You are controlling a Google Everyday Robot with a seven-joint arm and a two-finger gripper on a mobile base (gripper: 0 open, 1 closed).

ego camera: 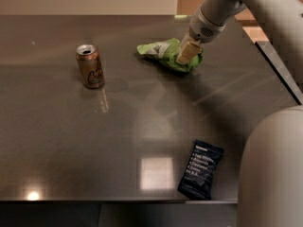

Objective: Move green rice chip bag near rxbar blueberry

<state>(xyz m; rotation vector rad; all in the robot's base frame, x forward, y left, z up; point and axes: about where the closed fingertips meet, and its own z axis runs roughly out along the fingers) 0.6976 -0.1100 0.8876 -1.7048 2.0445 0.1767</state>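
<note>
The green rice chip bag lies crumpled toward 1 o'clock from the middle of the desk, near the far edge. The gripper comes down from 1 o'clock onto the bag's right end and is closed on it, one pale finger lying across the green wrapper. The rxbar blueberry lies flat at 5 o'clock from the bag, well apart from it, close to the desk's near edge. A gold-brown soda can stands upright at 9 o'clock from the bag, apart from it. The robot's grey arm reaches in from the upper right.
</note>
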